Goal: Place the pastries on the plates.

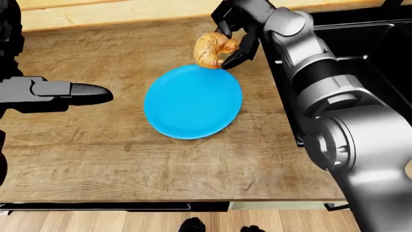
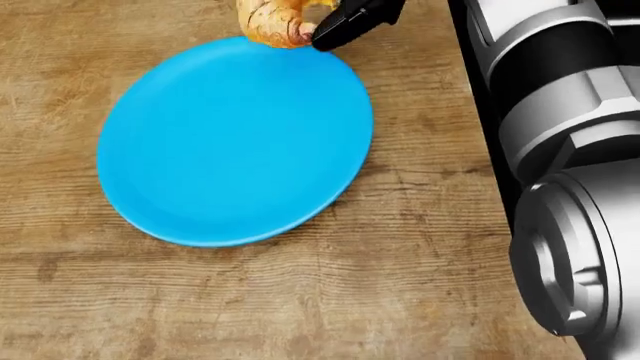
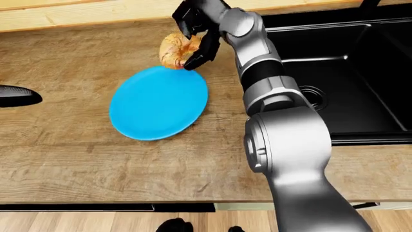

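A golden croissant-like pastry (image 1: pixel 214 49) hangs just above the top rim of a round blue plate (image 1: pixel 191 101) on the wooden counter. My right hand (image 1: pixel 233 37) is shut on the pastry, its dark fingers wrapped round the right side. In the head view only the pastry's lower part (image 2: pixel 273 25) and one black fingertip (image 2: pixel 343 27) show at the top edge, over the plate (image 2: pixel 232 142). Part of my left arm shows at the left of the left-eye view, its hand out of sight. No second plate or pastry shows.
A black sink (image 3: pixel 338 82) is sunk into the counter to the right of the plate. A pale wooden ledge (image 1: pixel 116 12) runs along the counter's top edge. The counter's near edge (image 1: pixel 167 202) drops to a wood floor at the bottom.
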### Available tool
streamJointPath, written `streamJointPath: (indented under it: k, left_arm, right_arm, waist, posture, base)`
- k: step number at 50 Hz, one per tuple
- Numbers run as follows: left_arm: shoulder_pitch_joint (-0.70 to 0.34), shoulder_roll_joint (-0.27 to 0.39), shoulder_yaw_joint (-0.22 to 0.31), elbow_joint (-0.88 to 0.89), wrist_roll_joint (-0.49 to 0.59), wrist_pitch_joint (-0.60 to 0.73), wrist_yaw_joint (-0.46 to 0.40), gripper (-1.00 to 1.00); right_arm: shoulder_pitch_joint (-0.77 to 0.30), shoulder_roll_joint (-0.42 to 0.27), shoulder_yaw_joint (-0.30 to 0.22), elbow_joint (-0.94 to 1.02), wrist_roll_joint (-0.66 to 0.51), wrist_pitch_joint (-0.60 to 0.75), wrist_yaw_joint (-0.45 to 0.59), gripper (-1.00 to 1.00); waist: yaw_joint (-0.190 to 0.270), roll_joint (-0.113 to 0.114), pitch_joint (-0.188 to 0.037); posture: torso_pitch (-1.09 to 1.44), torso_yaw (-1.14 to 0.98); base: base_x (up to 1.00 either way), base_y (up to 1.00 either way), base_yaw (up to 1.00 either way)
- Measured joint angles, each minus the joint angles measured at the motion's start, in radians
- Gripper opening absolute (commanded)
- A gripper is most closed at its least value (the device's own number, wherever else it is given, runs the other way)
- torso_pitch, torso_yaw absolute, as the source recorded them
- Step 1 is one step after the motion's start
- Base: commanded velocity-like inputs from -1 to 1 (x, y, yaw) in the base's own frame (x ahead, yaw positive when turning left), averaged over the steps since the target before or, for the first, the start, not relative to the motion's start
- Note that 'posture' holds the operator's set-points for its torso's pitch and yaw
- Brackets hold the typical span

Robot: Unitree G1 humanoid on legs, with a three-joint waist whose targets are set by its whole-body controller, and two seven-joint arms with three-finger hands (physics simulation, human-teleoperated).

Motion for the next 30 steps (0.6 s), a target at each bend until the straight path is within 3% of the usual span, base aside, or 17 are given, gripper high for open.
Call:
streamJointPath:
  k: [17, 27, 28, 30]
  left_arm:
    - [0.019, -0.034, 0.0, -0.02, 0.04, 0.019, -0.034, 1.0]
    - [0.014, -0.039, 0.014, -0.022, 0.057, 0.036, -0.056, 1.0]
    - [0.013, -0.039, 0.018, -0.023, 0.056, 0.037, -0.057, 1.0]
    - [0.014, -0.039, 0.024, -0.025, 0.055, 0.039, -0.057, 1.0]
  right_arm:
    - [0.044, 0.072, 0.026, -0.046, 0.126, -0.114, 0.333, -1.0]
    - [0.067, 0.101, 0.052, -0.071, 0.166, -0.11, 0.427, -1.0]
    - [0.07, 0.104, 0.054, -0.071, 0.166, -0.108, 0.427, -0.91]
    - [0.073, 0.111, 0.056, -0.067, 0.165, -0.102, 0.426, -0.07]
  waist:
    - [-0.018, 0.004, -0.005]
    - [-0.025, 0.005, -0.008]
    - [-0.026, 0.005, -0.009]
    - [-0.027, 0.006, -0.01]
  posture:
    - [0.25, 0.25]
    - [0.25, 0.25]
    - [0.25, 0.25]
    - [0.25, 0.25]
  base:
    - [0.0, 0.0, 0.0]
    - [0.0, 0.0, 0.0]
    - [0.0, 0.0, 0.0]
    - [0.0, 0.0, 0.0]
